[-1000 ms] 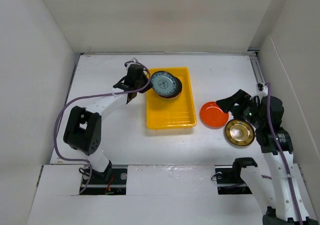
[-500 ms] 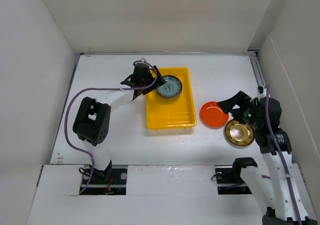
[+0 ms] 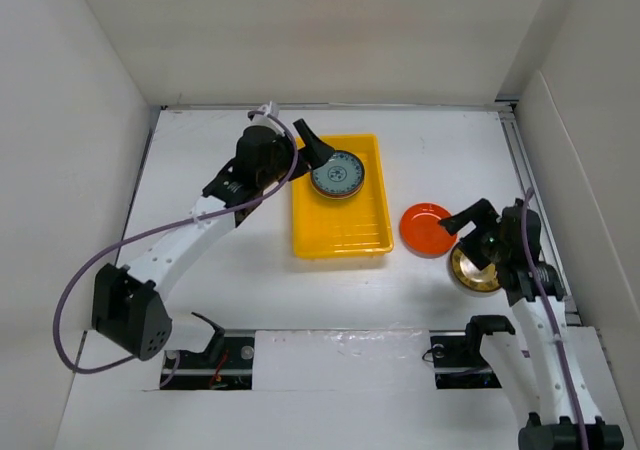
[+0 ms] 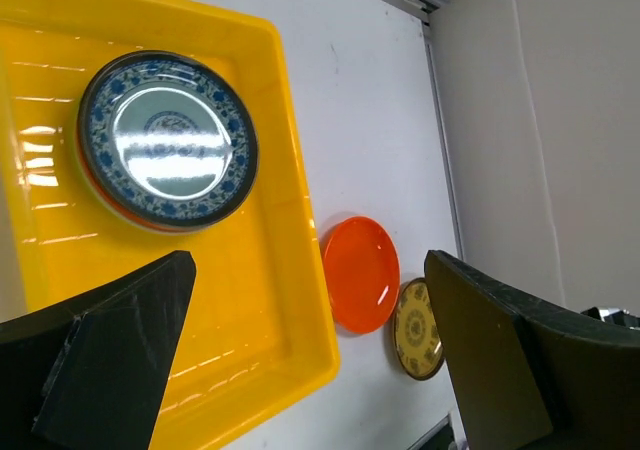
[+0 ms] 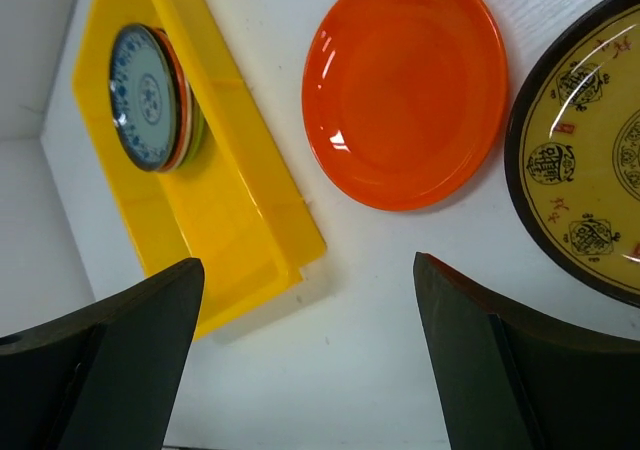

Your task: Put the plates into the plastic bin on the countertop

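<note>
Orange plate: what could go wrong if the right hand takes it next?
The orange plate lies flat and close to the gold plate, so the open right hand might slip on its low rim or push the gold one. Dropped on the stack in the bin, it might slide off.

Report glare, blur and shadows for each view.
Left wrist: bright streaky glare on the teal-blue plate and the plastic bin floor. Right wrist: small highlights on the orange plate, soft shadow beside the bin's rim. Top external: even light, sharp, only faint shadows.

Seal-like characters on gold-brown plate point(image 5: 590, 160), too stylised to read
</note>
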Controlling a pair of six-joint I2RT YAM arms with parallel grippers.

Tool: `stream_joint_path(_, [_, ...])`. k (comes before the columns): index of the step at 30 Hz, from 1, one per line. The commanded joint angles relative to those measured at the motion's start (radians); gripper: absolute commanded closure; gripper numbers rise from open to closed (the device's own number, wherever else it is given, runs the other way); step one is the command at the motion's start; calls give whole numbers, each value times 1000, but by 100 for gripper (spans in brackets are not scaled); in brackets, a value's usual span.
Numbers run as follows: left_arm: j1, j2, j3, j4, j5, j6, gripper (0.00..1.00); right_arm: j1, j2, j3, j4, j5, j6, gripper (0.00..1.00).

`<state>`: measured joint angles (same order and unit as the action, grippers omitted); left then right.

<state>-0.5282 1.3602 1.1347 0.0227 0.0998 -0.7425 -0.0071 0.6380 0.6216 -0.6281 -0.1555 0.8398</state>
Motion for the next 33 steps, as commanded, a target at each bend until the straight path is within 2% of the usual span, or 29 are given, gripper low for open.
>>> stream_joint_path(1, [4, -82, -46, -73, -34, 17, 0, -4, -69, -58, 34, 45, 116, 9])
stream_joint_path(9, [4, -167, -78, -147, -58, 17, 0, -4, -37, -221, 201, 21, 267, 14])
stream_joint_path(15, [4, -167, -69, -156, -58, 17, 0, 56, 63, -243, 315, 24, 301, 16])
stream_joint_path(22, [4, -158, -69, -156, -58, 17, 0, 134, 206, -273, 416, 117, 401, 17])
stream_joint_path(33, [4, -199, -59, -167, -49, 26, 0, 154, 317, -272, 507, 200, 475, 20])
